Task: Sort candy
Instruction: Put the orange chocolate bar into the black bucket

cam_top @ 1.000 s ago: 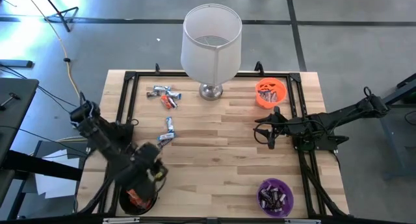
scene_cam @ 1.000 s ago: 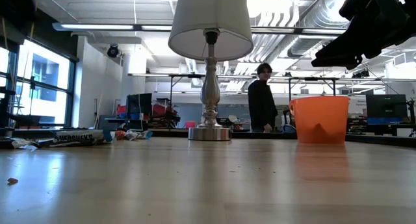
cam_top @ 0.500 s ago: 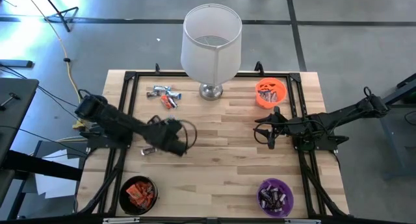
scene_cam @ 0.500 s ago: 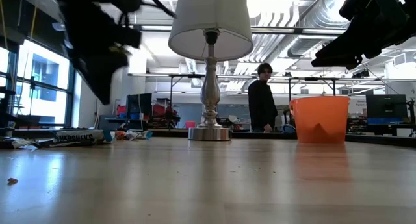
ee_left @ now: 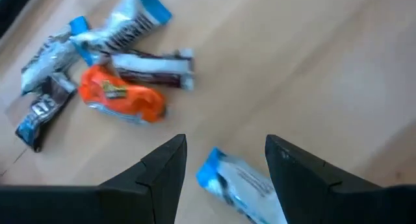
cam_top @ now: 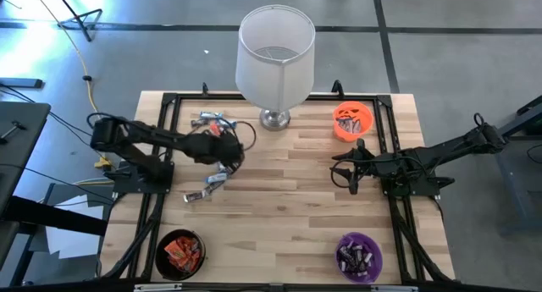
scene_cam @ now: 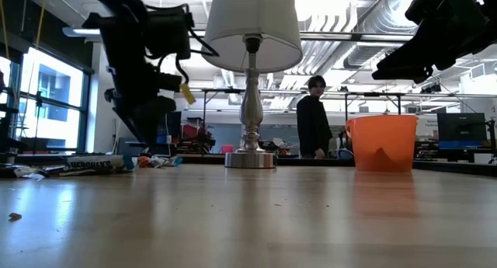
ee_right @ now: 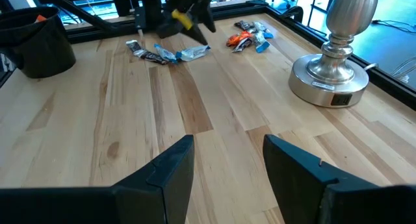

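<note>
Left gripper (cam_top: 227, 159) raised mid-table, fingers apart; right gripper (cam_top: 349, 175) parked, fingers apart.

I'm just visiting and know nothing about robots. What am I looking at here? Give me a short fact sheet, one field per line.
Setting: wooden table with a lamp at its back edge
Loose candy: small pile near the lamp, a few more pieces nearer the table's front
Bowls: black bowl, purple bowl, orange bowl, each with candy inside
Left gripper: open, empty, over the loose candy
Right gripper: open, empty, at the table's right side
</note>
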